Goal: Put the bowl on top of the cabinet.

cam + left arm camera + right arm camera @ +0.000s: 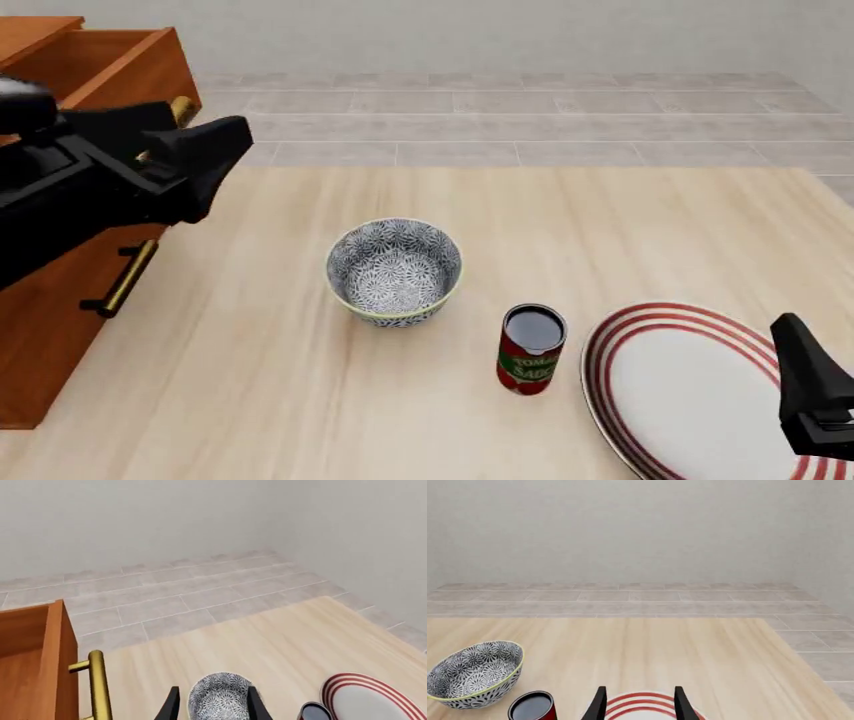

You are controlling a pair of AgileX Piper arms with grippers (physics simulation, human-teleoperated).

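Note:
The bowl [394, 272], white with a dense blue-grey floral pattern, stands upright on the table near the middle. The reddish-brown cabinet [67, 220] fills the left side, its top drawer pulled out. My left gripper [220, 150] hangs in the air beside the cabinet's brass handles, up and to the left of the bowl and apart from it. In the left wrist view its fingers [172, 705] are spread open, and the bowl [220, 697] shows between them, farther off. My right gripper [807, 400] is open at the table's near right, over the plate.
A red tomato can [533, 350] stands just right of the bowl. A flat white plate with red rings [681, 390] lies at the near right. A brass bar handle [99, 685] sticks out from the cabinet front [30, 670]. A tiled floor lies beyond the table's far edge.

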